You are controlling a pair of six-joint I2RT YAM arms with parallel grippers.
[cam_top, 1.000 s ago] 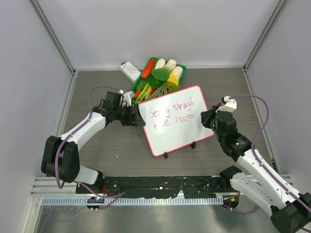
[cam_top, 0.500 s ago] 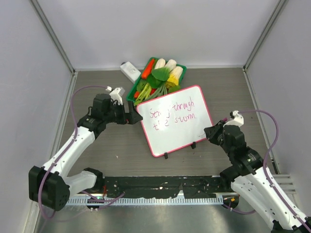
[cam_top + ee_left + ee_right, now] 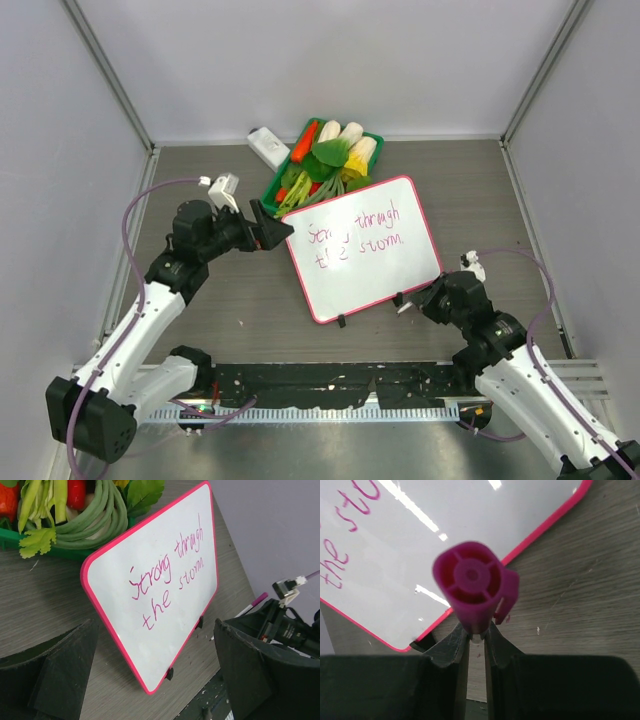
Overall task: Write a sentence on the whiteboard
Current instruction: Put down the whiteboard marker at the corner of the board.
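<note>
My left hand stands wide open and holds nothing. In the left wrist view its two black fingers frame the scene from either side with bare space between them. This hand hovers just beside the upper left corner of the whiteboard, and I see no contact with the rim.

My right hand is closed on a magenta marker. The fingers pinch its barrel from both sides, and the capped end with its clip faces my right wrist camera. This hand sits low by the board's near right edge, close to one of the board's small black feet. I cannot tell whether the marker's tip touches anything.

The whiteboard rests near the middle of the bench, propped at a slant on those feet, with its pink rim turned askew to the bench edges. Its far left corner lies just beside the green basket of vegetables.

The sentence runs across the board in two lines of thin magenta letters: "Strong through" above, "the storm" below. From above, glare washes out part of the first word.

A small white block lies at the back of the bench, left of the basket.
</note>
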